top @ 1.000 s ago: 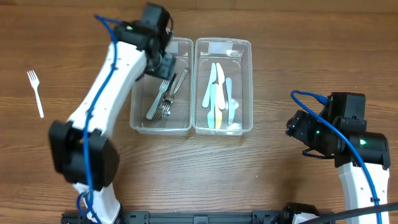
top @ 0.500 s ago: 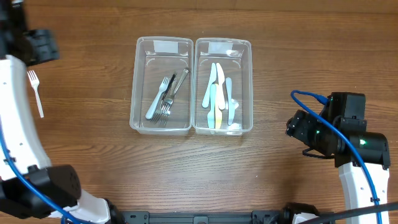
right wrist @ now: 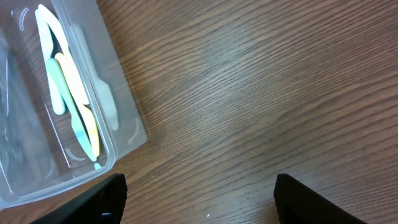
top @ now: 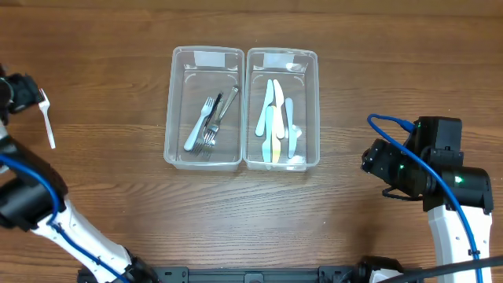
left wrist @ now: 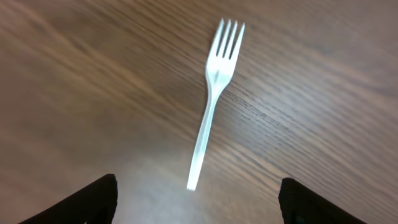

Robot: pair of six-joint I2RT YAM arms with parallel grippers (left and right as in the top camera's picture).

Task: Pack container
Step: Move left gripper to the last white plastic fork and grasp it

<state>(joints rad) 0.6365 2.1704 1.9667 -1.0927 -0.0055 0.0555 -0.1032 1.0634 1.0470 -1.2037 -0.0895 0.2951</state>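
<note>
Overhead: left claw (top: 22, 91) has swung from the fork bin (top: 167, 118) out to the tabletop's left edge. Its fingers are apart above the white fork (top: 47, 118) (untouched, flat on the wood). Probably the last stray piece. Right claw (right wrist: 199, 199) is apart, idle near the right edge.

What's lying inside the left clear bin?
The left bin holds a small pile of forks, tines pointing both ways. They overlap, so the lower ones are partly covered and an exact count cannot be made.
</note>
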